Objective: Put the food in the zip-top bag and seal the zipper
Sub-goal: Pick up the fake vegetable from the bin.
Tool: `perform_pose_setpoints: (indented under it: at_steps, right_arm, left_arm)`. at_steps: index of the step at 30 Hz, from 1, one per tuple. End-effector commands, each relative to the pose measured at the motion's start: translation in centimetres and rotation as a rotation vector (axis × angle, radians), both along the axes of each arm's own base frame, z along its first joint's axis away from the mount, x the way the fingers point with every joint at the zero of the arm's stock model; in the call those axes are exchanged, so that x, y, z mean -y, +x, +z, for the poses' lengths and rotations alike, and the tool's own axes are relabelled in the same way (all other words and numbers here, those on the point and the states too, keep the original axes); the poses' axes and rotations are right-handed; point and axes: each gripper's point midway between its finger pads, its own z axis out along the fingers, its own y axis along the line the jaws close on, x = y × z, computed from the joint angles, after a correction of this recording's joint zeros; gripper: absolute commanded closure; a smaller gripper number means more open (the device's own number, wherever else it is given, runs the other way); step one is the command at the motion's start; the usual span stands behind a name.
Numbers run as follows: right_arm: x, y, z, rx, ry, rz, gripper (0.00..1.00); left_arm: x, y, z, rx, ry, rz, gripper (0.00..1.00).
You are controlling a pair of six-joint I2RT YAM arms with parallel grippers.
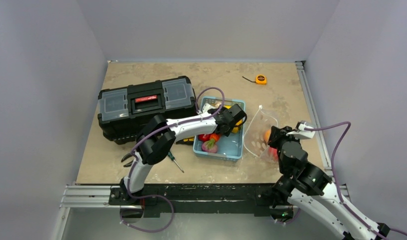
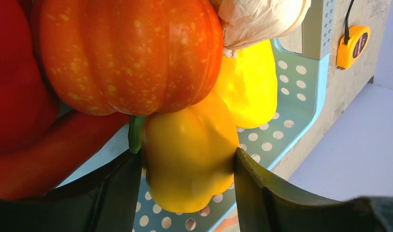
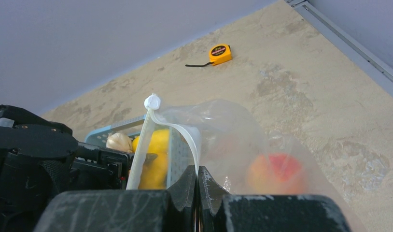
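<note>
Two robot arms over a tan surface (image 1: 286, 95), seen from above. Left hand (image 1: 232, 119) lowered into a light blue basket (image 1: 231, 150) that sits just right of a black toolbox (image 1: 141, 102).

From the left wrist: dark fingers (image 2: 262, 198) pressed against both sides of a glossy yellow pepper (image 2: 187, 159), pinching it above the dotted basket floor. Crowded close around it are an orange pumpkin (image 2: 132, 53), a red pepper (image 2: 11, 96), a second yellow piece (image 2: 247, 87) and a pale garlic bulb (image 2: 262, 19).

Just right of the basket, a clear zip-top bag (image 1: 261, 127) held upright with its mouth gaping. Right hand (image 1: 274, 137) at the bag's near edge, fingers pressed together on the rim. White zipper (image 3: 141, 145) looping up from that pinch to a small round slider (image 3: 152, 102).

Inside the bag, low down, two pieces of food, one orange and one red, blurred through the plastic.

Well apart, near the far edge of the surface, an orange tape measure (image 1: 261, 79). Near the left arm's base, a screwdriver (image 1: 175, 162) lying flat.
</note>
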Motion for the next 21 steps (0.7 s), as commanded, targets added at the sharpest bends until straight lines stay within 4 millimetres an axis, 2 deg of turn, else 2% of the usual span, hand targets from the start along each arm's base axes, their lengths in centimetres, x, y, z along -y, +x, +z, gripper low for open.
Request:
perform_pose_setpoints:
  at_steps: [1, 7, 12, 15, 17, 18, 21]
  right_arm:
    - [-0.2, 0.1, 1.1, 0.032, 0.022, 0.004, 1.0]
    - [-0.2, 0.1, 1.1, 0.035, 0.023, 0.007, 1.0]
    - [-0.2, 0.1, 1.1, 0.035, 0.027, 0.011, 1.0]
    - [-0.4, 0.1, 1.2, 0.035, 0.029, 0.021, 1.0]
    - [-0.6, 0.1, 1.2, 0.036, 0.023, 0.032, 1.0]
    - [-0.7, 0.1, 1.3, 0.039, 0.021, 0.04, 1.0]
    - [-0.9, 0.1, 1.4, 0.043, 0.02, 0.054, 1.0]
  left_arm:
    - [-0.2, 0.8, 3.0, 0.071, -0.018, -0.021, 0.66]
    - [-1.9, 0.0, 7.2, 0.17, 0.0, -0.075, 0.72]
    - [-3.4, -1.6, 11.0, 0.264, 0.015, -0.176, 0.75]
    - [-4.6, -3.3, 12.7, 0.3, 0.036, -0.282, 0.77]
    - [-4.7, -4.5, 14.0, 0.349, 0.035, -0.388, 0.81]
    - [-4.6, -5.2, 14.5, 0.373, 0.036, -0.459, 0.83]
    - [-3.2, -7.1, 17.6, 0.53, -0.019, -0.686, 0.91]
